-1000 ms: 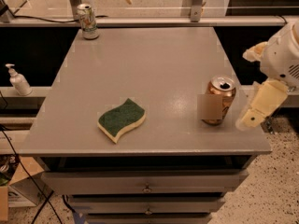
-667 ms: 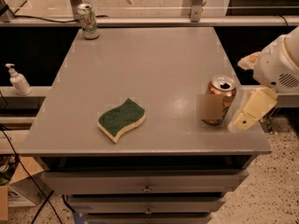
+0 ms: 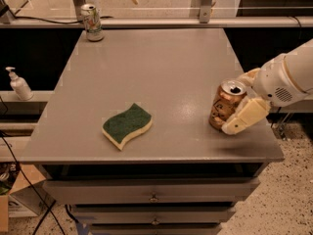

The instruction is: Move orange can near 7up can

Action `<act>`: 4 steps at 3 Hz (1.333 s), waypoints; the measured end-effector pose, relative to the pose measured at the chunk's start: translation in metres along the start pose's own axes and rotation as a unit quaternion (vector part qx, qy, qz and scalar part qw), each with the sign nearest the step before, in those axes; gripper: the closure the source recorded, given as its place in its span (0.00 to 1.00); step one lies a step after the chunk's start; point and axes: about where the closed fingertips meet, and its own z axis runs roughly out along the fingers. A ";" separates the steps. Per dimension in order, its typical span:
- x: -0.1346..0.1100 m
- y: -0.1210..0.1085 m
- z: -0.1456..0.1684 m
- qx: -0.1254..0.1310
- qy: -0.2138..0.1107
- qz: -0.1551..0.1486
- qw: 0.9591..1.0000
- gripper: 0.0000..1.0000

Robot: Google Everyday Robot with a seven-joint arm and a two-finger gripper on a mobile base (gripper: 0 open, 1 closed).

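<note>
The orange can [image 3: 223, 107] stands upright near the right front corner of the table [image 3: 161, 62]. The gripper [image 3: 235, 103] sits at the table's right edge, its fingers spread either side of that can. The 7up can [image 3: 91, 22] stands at the table's far left corner.

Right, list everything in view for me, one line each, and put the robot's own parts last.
shiny copper-orange metal drink can: one, orange with a silvery top, upright near the table's front right edge.
white and green 7up drink can: one, upright at the table's far left corner.
wavy green-topped yellow sponge: one, flat, front left of centre.
grey flat-topped table: one, bearing all three.
grey drawers: at least two, under the tabletop.
white pump bottle: one, on a ledge left of the table.
brown cardboard box: one, on the floor at lower left.
white robot arm: one, reaching in from the right.
cream claw: one, at the orange can's right side.
</note>
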 end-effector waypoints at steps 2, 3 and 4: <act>-0.028 0.004 0.019 -0.008 -0.036 -0.020 0.999 0.64; -0.053 0.003 0.024 -0.012 -0.054 -0.040 0.998 0.88; -0.091 -0.005 0.030 -0.018 -0.081 -0.072 0.994 1.00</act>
